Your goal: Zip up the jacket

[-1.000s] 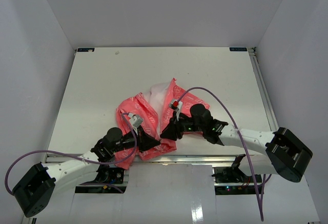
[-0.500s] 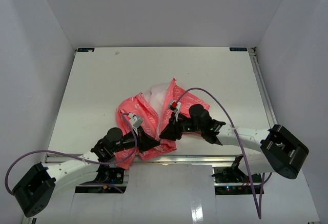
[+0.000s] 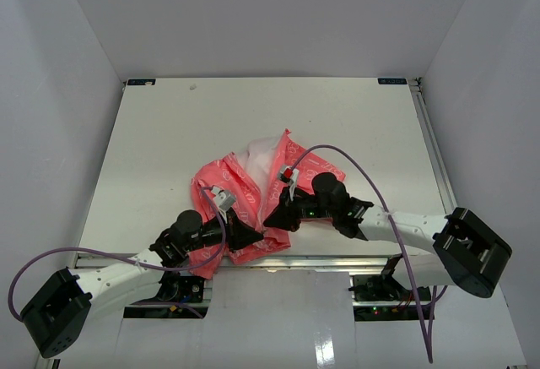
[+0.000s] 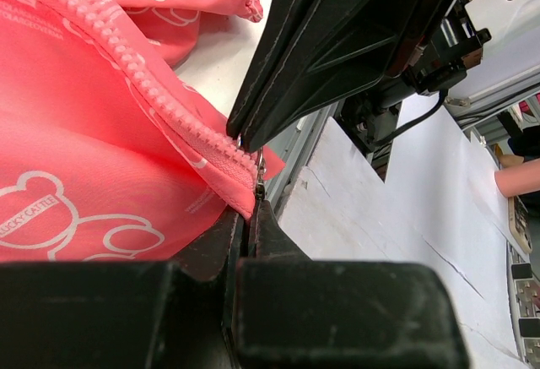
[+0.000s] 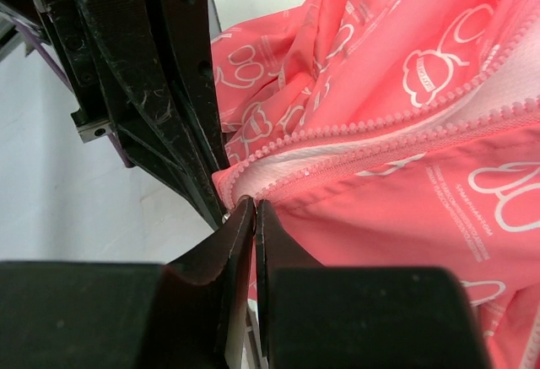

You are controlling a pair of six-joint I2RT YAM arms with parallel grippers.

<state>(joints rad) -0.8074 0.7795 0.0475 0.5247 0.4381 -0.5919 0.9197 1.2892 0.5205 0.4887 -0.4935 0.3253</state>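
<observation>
The left gripper [image 4: 253,210] has its fingers pressed nearly together on the joined bottom end of the jacket's zipper. A small metal piece [image 4: 260,166] that I take for the zipper's end fitting sits right at its tips. The right gripper [image 5: 253,208] is pinched just as narrowly at the bottom of the zipper, where the two rows of teeth meet, so the two sets of tips almost touch. From where I stand this looks like the very start of the job: getting hold of the zipper's pull, with the two bottom ends already together. Nothing is zipped yet, and the rows of zipper teeth [image 5: 380,124] spread apart as they run away from the pinch. The next move would need a hold on the zipper's pull, with the joined ends held taut, before any pull up the front. The left wrist view alone shows that metal piece and the pink teeth [image 4: 143,90] leading into it. The right wrist view shows both tooth rows parting, but I cannot make out a slider there. Only the overhead view places the garment, lying rumpled and open on the white table [image 3: 169,132] near its front edge, with both arms meeting at its hem.
</observation>
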